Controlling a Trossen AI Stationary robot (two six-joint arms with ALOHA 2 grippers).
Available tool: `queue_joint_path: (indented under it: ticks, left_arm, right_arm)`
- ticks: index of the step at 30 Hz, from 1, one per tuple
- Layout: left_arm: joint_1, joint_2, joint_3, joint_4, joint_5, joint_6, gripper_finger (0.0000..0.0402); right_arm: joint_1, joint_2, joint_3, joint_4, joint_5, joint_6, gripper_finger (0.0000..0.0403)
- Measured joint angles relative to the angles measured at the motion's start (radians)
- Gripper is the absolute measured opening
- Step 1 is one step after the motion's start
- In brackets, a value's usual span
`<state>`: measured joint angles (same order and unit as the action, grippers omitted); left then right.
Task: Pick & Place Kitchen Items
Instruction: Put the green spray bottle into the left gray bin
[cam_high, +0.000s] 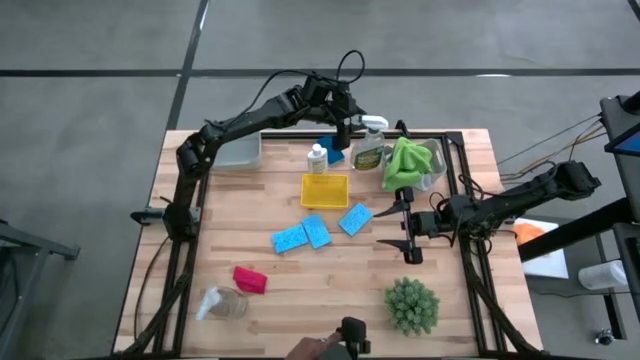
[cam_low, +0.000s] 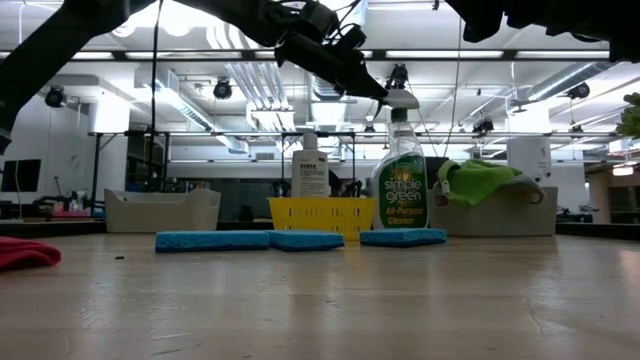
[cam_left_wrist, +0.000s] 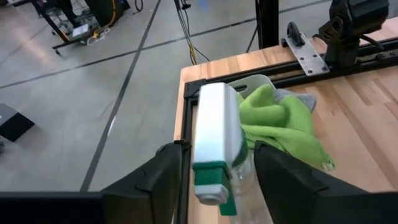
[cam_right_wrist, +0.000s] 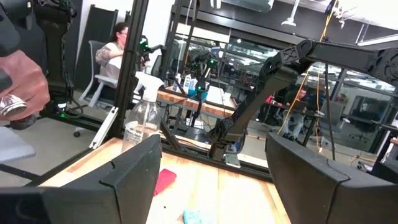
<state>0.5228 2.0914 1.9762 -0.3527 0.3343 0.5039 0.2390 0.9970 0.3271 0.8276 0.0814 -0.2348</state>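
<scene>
Spray bottle (cam_high: 369, 150) with the white trigger is standing upright near the far edge of the table (cam_high: 300, 300), and our left gripper (cam_left_wrist: 214, 180) is right at its top. In the left wrist view we see the two fingers (cam_left_wrist: 152, 186) on either side of the white trigger head with small gaps, so the jaws look partly open around it, not squeezing it.

Just beside the bottle sits the green cloth (cam_high: 408, 160), draped over a clear container. A small white bottle (cam_high: 317, 158) stands on the other side, behind the yellow tray (cam_high: 325, 190). Three blue sponges (cam_high: 318, 232) lie in a row mid-table, a magenta cloth (cam_high: 250, 279) and a second clear spray bottle (cam_high: 222, 304) lie nearer the front.

Our right gripper (cam_high: 408, 233) hangs over the table's right side, jaws wide and holding nothing. The spiky green plant (cam_high: 411, 305) is at the front right.
</scene>
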Motion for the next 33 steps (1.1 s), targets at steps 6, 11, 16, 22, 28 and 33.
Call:
queue_joint_path:
  ticks: [6, 11, 16, 22, 28, 33]
  left_arm:
    - [0.000, 0.000, 0.000, 0.017, -0.001, -0.006, 0.0202]
    - [0.000, 0.006, -0.003, 0.024, 0.000, -0.007, 0.0179]
    - [0.000, 0.027, -0.006, 0.028, -0.001, -0.009, 0.0163]
    - [0.000, 0.027, -0.006, 0.071, -0.001, -0.009, 0.0161]
    - [0.000, 0.027, -0.006, 0.076, -0.001, -0.010, 0.0161]
    - [0.000, 0.029, -0.006, 0.076, -0.001, -0.010, 0.0160]
  right_arm:
    - [0.000, 0.000, 0.000, 0.000, 0.000, 0.000, 0.0283]
    - [0.000, 0.000, 0.000, 0.001, 0.000, 0.000, 0.0283]
    - [0.000, 0.000, 0.000, 0.001, 0.000, 0.000, 0.0283]
    - [0.000, 0.000, 0.000, -0.007, 0.000, 0.003, 0.0283]
    - [0.000, 0.000, 0.000, -0.010, 0.000, 0.003, 0.0283]
    - [0.000, 0.000, 0.000, -0.010, 0.000, 0.003, 0.0283]
